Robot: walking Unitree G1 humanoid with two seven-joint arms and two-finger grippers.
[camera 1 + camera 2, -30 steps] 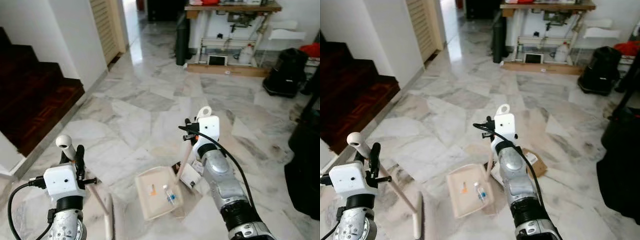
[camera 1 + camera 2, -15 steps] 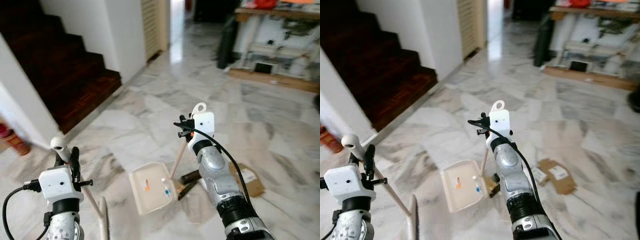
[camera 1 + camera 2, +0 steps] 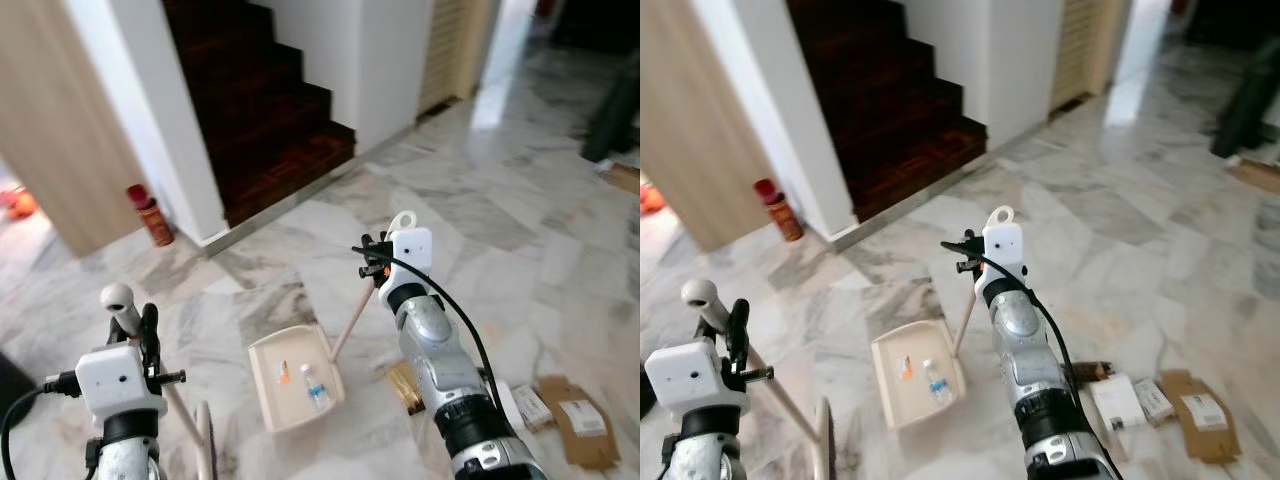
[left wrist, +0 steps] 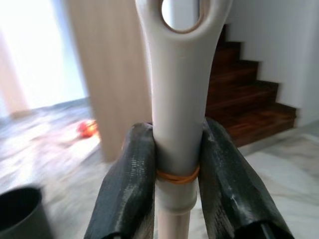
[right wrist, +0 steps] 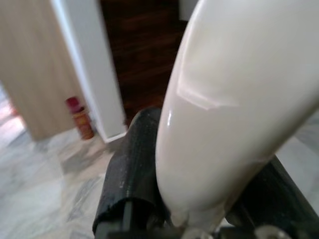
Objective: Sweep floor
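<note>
I take the dustpan (image 3: 292, 375) as my landmark; it sits flat on the marble floor (image 3: 480, 220), its open mouth toward the left, with a small bottle (image 3: 313, 386) and an orange scrap (image 3: 283, 375) already lying in its tray. I judge it is kept level so that those bits do not slide back out.

My right gripper (image 3: 385, 268) is clamped on the top of the dustpan's slanting handle (image 3: 348, 322), above and to the right of the pan; the right wrist view shows the black fingers (image 5: 130, 164) pressed against the pale handle end. Holding it high lets me steer the pan without bending.

My left gripper (image 3: 138, 330) is closed on the broom handle (image 4: 177, 114), to the left of the dustpan and nearer to me. In the left wrist view both pads (image 4: 130, 179) squeeze the stick just above a rubber band. The broom head (image 3: 203, 445) hangs low, left of the pan.

Right of the dustpan lie flattened cardboard pieces (image 3: 575, 425), which I judge are left to sweep. Beyond it rise dark stairs (image 3: 260, 100), with a red can (image 3: 150, 213) at the wall corner.
</note>
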